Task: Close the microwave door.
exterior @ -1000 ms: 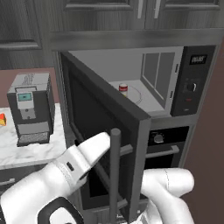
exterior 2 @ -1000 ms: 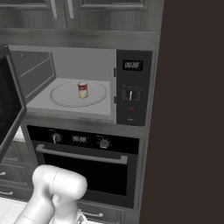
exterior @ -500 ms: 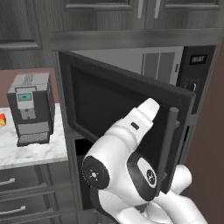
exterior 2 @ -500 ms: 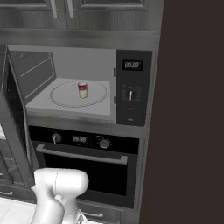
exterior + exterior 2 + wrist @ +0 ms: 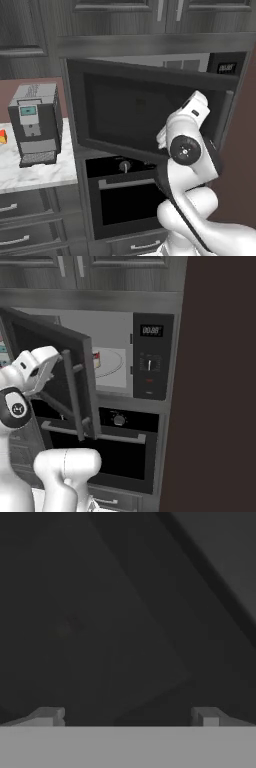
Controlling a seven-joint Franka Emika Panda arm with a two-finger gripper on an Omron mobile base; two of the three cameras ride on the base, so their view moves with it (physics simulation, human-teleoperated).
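Gripper (image 5: 127,717): two finger tips well apart at the bottom of the hand view, nothing between them, spread open, facing a dark glass surface at very close range. Contact with that surface cannot be told; detail in the hand view is dim and blurred. Microwave door (image 5: 140,117): wide dark grey panel with large glass window, hinged at the left, standing partly open at a narrow angle to the microwave (image 5: 152,361); vertical bar handle (image 5: 74,393) on its free edge, seen from the right base view. The arm's wrist lies against the outer face of the door near the handle side, hiding part of the window in the left base view. Interior: pale grey, turntable (image 5: 112,362) partly hidden behind the door edge; a small can (image 5: 96,359) on it, half cut off by the door. Control panel (image 5: 151,356): black, display and dial legible as shapes only. Oven (image 5: 127,197): below, horizontal handle, partly masked by the white arm. Coffee machine (image 5: 34,122): on the marble counter (image 5: 35,172), left. Change since one second ago: the door has swung markedly toward the microwave, the opening now much narrower; the arm has risen from low in front to the door face.
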